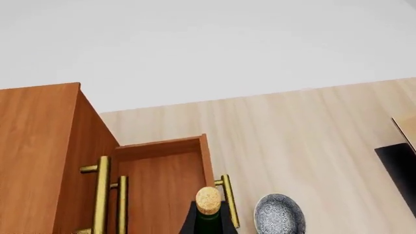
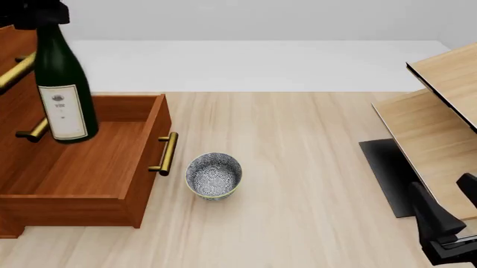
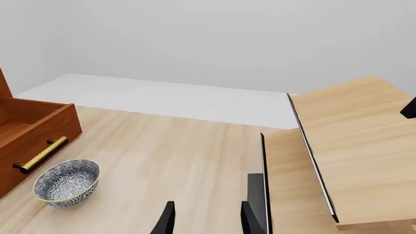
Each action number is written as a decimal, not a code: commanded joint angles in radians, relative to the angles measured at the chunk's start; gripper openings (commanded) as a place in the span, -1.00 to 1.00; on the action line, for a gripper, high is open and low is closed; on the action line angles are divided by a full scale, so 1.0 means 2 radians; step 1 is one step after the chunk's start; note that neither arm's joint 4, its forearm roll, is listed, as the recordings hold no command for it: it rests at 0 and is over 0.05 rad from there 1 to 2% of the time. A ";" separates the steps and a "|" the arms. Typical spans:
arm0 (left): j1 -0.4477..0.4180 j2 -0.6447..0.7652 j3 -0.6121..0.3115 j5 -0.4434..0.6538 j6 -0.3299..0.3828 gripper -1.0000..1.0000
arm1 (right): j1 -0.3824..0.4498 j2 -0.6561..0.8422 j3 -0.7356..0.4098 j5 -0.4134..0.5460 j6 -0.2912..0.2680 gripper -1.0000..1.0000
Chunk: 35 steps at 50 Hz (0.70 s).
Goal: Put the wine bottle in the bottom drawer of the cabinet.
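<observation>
Over the open drawer (image 2: 89, 162) at the surface's left edge, the bottle (image 2: 63, 89) is held upright by its neck, its base hanging above the drawer floor near the cabinet (image 2: 11, 111). The left tool (image 2: 41, 14) appears pinched on the neck, though its fingers are mostly cut off. The right tool (image 3: 204, 217) is parked spread and empty near the right edge. Lowering should be slow and straight, kept off the upper brass handles (image 1: 104, 195) and well apart from the bowl (image 2: 213, 176), with release only once the base is seated.
</observation>
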 commanded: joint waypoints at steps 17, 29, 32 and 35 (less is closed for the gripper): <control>0.013 -0.007 0.060 -0.022 0.005 -1.00 | -0.001 -0.006 0.000 0.006 -0.001 1.00; 0.014 -0.015 0.086 -0.031 -0.001 -1.00 | -0.001 -0.005 0.000 0.007 -0.001 1.00; 0.012 -0.016 0.089 -0.034 -0.002 -1.00 | -0.001 -0.005 0.000 0.007 -0.002 1.00; 0.012 -0.016 0.091 -0.037 -0.004 -1.00 | -0.001 -0.005 0.000 0.006 -0.002 1.00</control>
